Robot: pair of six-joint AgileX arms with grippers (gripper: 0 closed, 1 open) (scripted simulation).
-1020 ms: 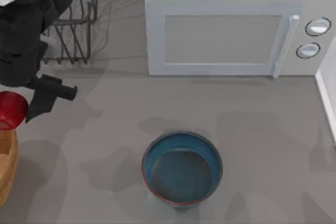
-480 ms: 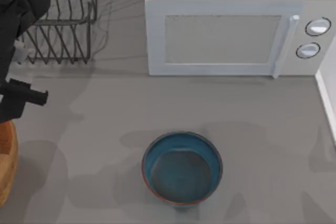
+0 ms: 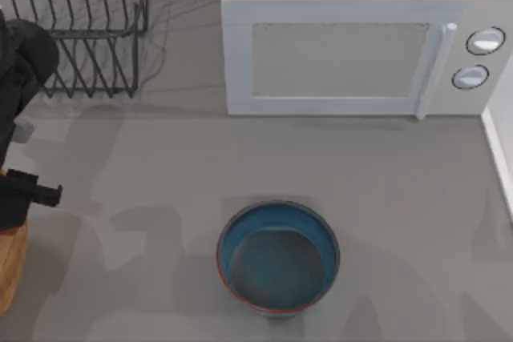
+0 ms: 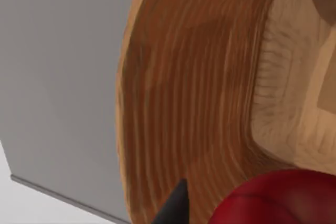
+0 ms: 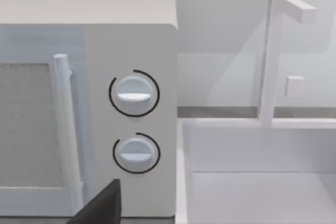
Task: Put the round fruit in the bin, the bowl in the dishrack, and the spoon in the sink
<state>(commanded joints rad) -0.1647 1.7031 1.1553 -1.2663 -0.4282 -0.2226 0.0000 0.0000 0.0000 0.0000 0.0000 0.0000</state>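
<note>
Red fruit (image 4: 273, 198) is seen beside one dark fingertip (image 4: 176, 203) over the wooden bin (image 4: 199, 93) at the surface's left edge; whether the jaws grip it cannot be told. One bowl (image 3: 277, 255) sits mid-surface, one dishrack (image 3: 88, 30) far left

light: bright, even | shadows: soft on table (image 3: 160, 198) | blur: perhaps slight

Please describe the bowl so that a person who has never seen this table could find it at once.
Start at the big white microwave at the back of the table. The bowl stands alone on the grey surface in front of its door, near the front edge. It is round, blue-teal inside with a thin reddish-brown rim, unlike the black wire dishrack at the back left and the brown wooden bin at the left edge.
</note>
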